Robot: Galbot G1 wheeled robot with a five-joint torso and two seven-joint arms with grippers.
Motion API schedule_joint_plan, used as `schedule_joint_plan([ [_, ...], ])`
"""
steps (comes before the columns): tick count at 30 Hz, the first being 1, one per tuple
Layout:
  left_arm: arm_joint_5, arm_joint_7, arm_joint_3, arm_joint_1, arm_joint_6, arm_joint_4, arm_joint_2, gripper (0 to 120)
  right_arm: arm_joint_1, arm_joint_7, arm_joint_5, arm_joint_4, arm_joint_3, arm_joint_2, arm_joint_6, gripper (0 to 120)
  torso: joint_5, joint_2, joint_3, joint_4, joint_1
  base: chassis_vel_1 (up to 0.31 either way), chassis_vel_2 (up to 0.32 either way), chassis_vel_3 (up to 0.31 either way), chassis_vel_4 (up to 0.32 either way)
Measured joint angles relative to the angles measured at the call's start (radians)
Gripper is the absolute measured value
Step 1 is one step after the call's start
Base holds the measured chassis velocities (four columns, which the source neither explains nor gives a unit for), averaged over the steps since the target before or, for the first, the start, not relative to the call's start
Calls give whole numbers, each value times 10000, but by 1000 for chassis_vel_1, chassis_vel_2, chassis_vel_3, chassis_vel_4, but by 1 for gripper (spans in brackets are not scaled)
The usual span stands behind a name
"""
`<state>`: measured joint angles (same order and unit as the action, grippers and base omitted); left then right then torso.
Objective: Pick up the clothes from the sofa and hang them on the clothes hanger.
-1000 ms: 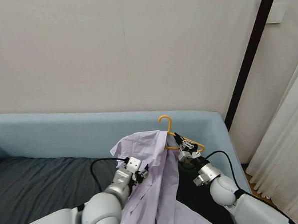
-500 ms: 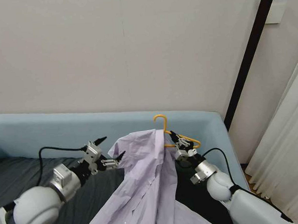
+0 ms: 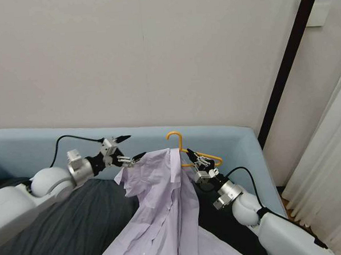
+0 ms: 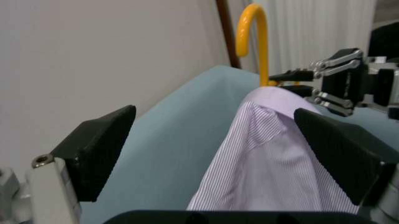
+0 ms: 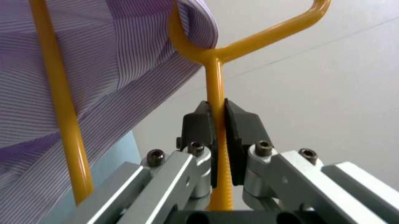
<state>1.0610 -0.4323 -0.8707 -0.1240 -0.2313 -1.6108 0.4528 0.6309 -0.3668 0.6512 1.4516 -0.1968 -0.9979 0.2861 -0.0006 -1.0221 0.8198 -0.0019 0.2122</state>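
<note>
A lilac striped shirt [image 3: 163, 213] hangs from a yellow hanger [image 3: 176, 140] above the sofa, its tail trailing onto the seat. My right gripper [image 3: 202, 167] is shut on the hanger's bar just below the hook, seen close in the right wrist view [image 5: 218, 123] with the hanger [image 5: 215, 79] and the shirt [image 5: 106, 70]. My left gripper [image 3: 131, 148] is open beside the shirt's left shoulder, apart from the cloth. In the left wrist view its fingers [image 4: 100, 149] spread wide either side of the shirt's collar [image 4: 281, 172], below the hanger hook [image 4: 252, 37].
The light-blue sofa back [image 3: 45, 145] runs behind both arms, over a dark grey seat [image 3: 50, 225]. A black rack pole [image 3: 284, 64] stands at the right, with a white curtain [image 3: 333, 170] beyond it. A plain wall rises behind the sofa.
My left arm swung out from in front of the shirt to the left and rose, its gripper now level with the shirt's shoulder. The right gripper carried hanger and shirt slightly left.
</note>
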Motion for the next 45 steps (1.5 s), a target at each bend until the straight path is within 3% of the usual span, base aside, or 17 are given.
schedule_joint_plan([
  [2, 162, -1470, -816, -1139, 67, 657, 396, 100, 49, -4, 69, 35, 114, 6, 29, 4, 5, -1, -1, 3, -1, 0, 0, 0, 0],
  [4, 161, -2021, -1338, -1792, 157, 1157, 772, 98, 121, -7, 145, 76, 204, 6, 66, 4, -1, 0, -1, 10, -2, 0, 0, 0, 0],
  [15, -178, -2672, -3215, -3236, 496, 2699, 2477, 95, 522, -46, 690, 370, 788, 211, 354, 4, -1, 0, -1, 0, -1, 0, 0, 0, 0],
  [21, -332, -2605, -3794, -3540, 495, 2997, 2897, 90, 526, -72, 1339, 374, 1026, 164, 670, 4, -3, 0, -1, 9, -2, 0, 0, 0, 0],
  [26, -454, -2593, -3932, -3535, 548, 3003, 3033, 70, 519, -150, 2110, 354, 1353, 87, 1112, 4, -2, -1, -2, 7, -2, 0, 0, 0, 0],
  [35, -619, -2564, -3961, -3337, 550, 3555, 3313, 40, 472, -145, 2060, 418, 1309, 106, 1123, 4, -3, -1, -2, 6, -3, 0, 0, 0, 0],
  [45, -694, -2589, -3938, -3163, 511, 3387, 3226, 2, 535, -110, 2071, 403, 1136, 75, 1124, 4, -2, -1, -2, 6, -2, 0, 0, 0, 0],
])
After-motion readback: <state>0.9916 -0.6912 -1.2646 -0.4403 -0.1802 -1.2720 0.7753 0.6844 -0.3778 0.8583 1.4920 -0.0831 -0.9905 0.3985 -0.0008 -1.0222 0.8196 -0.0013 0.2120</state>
